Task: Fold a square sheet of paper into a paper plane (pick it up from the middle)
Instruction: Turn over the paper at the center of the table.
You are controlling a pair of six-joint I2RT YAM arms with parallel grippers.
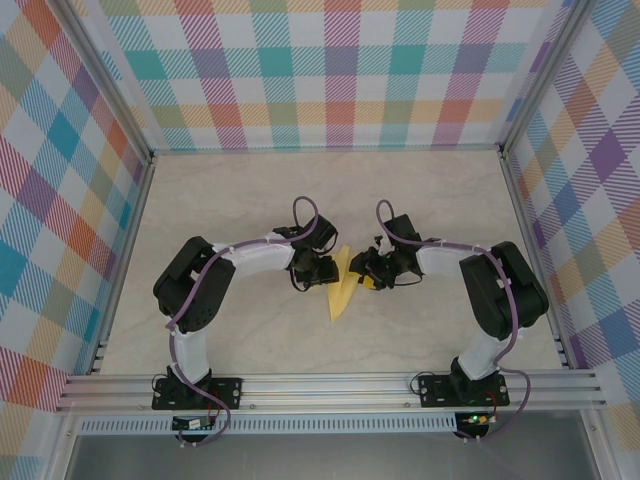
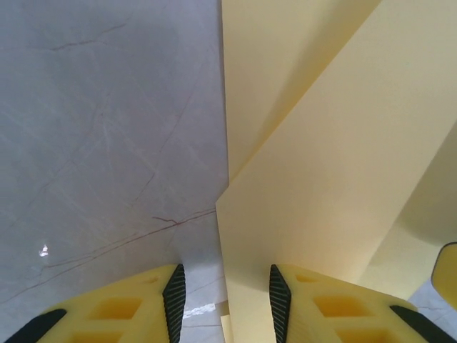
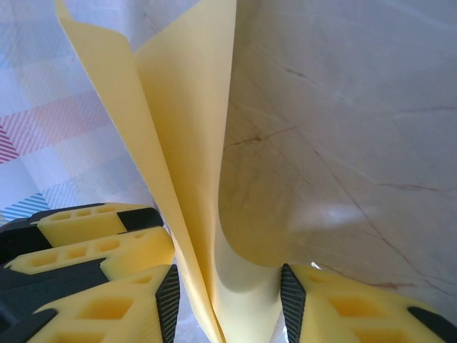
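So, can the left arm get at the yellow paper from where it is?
Probably yes: the left gripper is right at the folded yellow paper, jaws apart, with the paper's edge between its fingers. Nothing seems to block it.

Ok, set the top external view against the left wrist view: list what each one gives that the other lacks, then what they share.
Top external: the left arm and right arm flanking the folded yellow sheet of paper, with checked walls around them. Left wrist: the yellow, black-padded left fingers up close, with the paper's edge and overlapping layers running between them. Shared: the paper and the veined marble table.
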